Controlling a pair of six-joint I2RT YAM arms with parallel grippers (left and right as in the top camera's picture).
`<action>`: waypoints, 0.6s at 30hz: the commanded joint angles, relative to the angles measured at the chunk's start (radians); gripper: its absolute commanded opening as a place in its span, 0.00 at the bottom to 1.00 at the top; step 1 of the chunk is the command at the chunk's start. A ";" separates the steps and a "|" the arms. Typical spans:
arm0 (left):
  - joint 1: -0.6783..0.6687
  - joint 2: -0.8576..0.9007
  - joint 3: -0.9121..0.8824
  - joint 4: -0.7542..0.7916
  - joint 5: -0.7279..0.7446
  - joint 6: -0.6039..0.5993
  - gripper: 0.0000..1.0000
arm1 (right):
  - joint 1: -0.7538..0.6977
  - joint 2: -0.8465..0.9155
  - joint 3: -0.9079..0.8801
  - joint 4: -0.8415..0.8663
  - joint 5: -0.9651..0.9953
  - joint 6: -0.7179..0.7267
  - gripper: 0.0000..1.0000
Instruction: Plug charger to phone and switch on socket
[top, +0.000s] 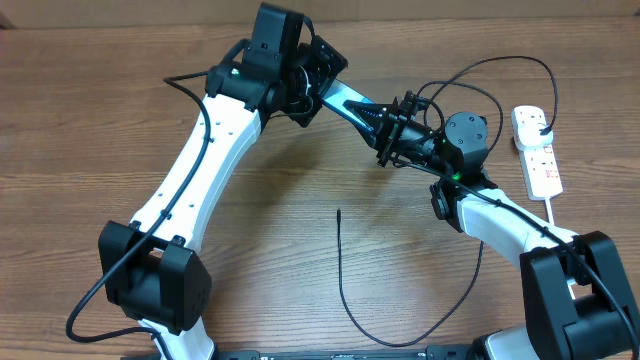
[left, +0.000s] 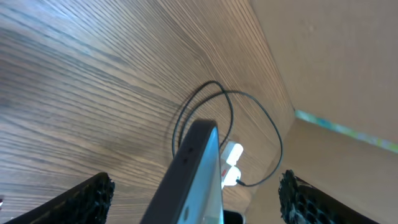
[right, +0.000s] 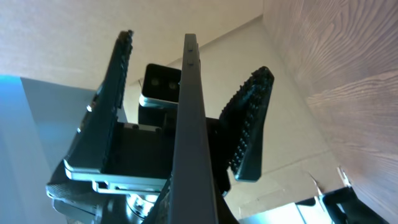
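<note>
Nearest the arm bases, the charger's (top: 340, 262) thin black cable curls loose on the wooden desk (top: 280, 200), its small tip lying free. Further in, the right hand (top: 380, 120) is clamped on the phone (top: 350, 100), holding it off the desk. The left hand (top: 322, 88) stands wide, one finger on each side of the phone, neither touching. Far right lies the white socket (top: 538, 150), with the cable running to its far end.
</note>
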 joint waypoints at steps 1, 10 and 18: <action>0.006 0.012 -0.036 0.028 0.064 0.023 0.87 | -0.015 -0.006 0.023 0.001 0.006 0.138 0.04; 0.014 0.012 -0.043 0.056 0.064 0.049 0.81 | -0.035 -0.006 0.023 -0.013 -0.009 0.138 0.04; 0.016 0.012 -0.043 0.058 0.064 0.045 0.78 | -0.035 -0.006 0.023 -0.051 -0.005 0.138 0.04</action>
